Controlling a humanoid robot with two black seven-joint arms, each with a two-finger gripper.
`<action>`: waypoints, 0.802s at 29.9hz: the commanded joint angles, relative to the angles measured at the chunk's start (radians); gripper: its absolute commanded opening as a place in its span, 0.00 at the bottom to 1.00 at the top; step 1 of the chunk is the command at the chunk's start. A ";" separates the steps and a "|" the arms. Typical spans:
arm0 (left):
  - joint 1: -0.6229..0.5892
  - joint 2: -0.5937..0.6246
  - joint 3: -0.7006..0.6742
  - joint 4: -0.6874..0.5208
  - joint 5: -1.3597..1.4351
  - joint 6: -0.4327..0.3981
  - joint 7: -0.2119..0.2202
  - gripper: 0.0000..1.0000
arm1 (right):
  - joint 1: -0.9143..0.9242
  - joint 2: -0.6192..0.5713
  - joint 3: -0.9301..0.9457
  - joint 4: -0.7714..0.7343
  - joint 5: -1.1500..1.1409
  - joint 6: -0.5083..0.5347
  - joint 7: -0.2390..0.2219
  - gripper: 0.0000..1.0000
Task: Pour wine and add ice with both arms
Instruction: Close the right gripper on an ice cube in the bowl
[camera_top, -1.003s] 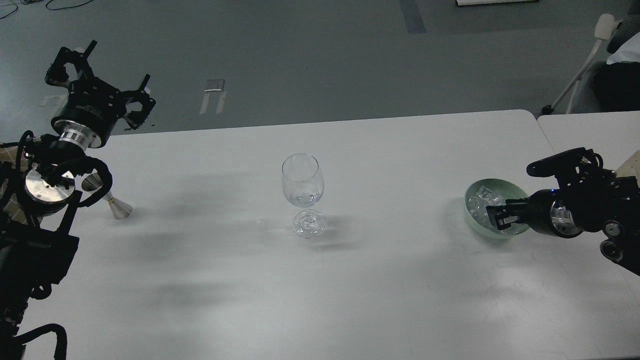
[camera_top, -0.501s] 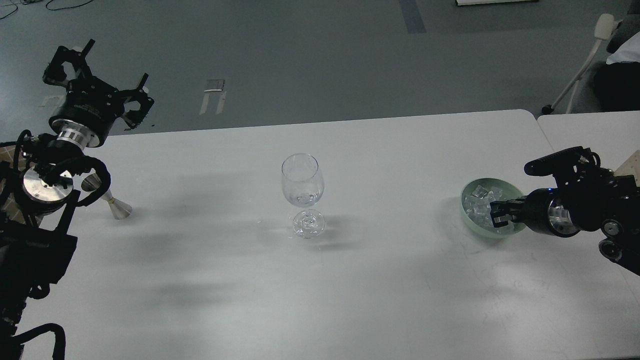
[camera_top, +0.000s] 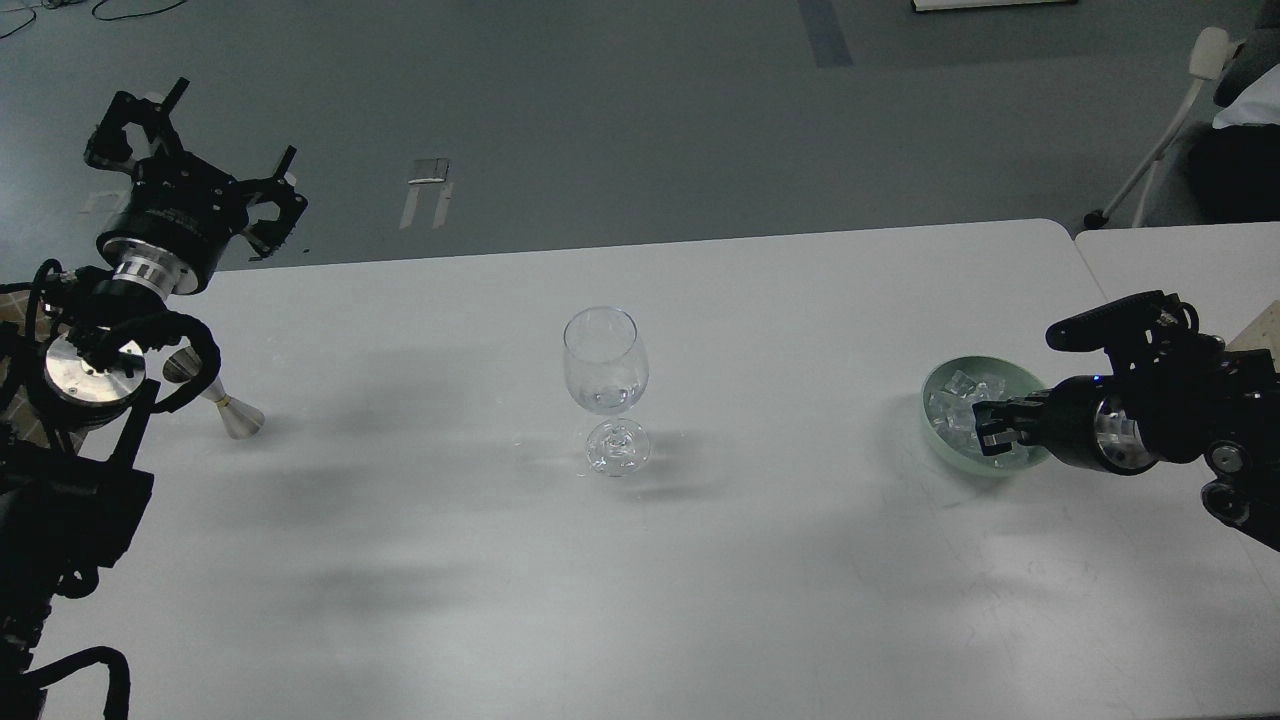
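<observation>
From the head view, my right hand (camera_top: 985, 428) reaches into the pale green round bowl (camera_top: 940, 445) at 3 o'clock, among the small clear ice cubes (camera_top: 955, 405); I cannot tell whether it grips one. My left hand (camera_top: 195, 150) hangs spread and empty at 10 o'clock. I judge this is the ice step; next, carry one cube to the clear stemmed wine glass (camera_top: 605, 365) at the centre of the white tabletop (camera_top: 640, 590).

No legible text, label, brand, number or sign appears on any object in this view.

Black arms (camera_top: 110, 330); silver rings; looping cables
</observation>
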 joint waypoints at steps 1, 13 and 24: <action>0.001 -0.001 0.000 0.000 0.000 -0.001 0.000 0.98 | -0.002 0.002 0.011 -0.005 0.000 0.000 -0.001 0.28; 0.003 -0.009 0.000 0.001 0.000 -0.003 -0.002 0.98 | 0.003 0.004 0.015 -0.037 0.000 0.000 0.000 0.54; 0.003 -0.009 0.000 0.011 0.000 -0.020 -0.002 0.98 | 0.000 0.086 0.015 -0.104 -0.005 0.000 -0.001 0.55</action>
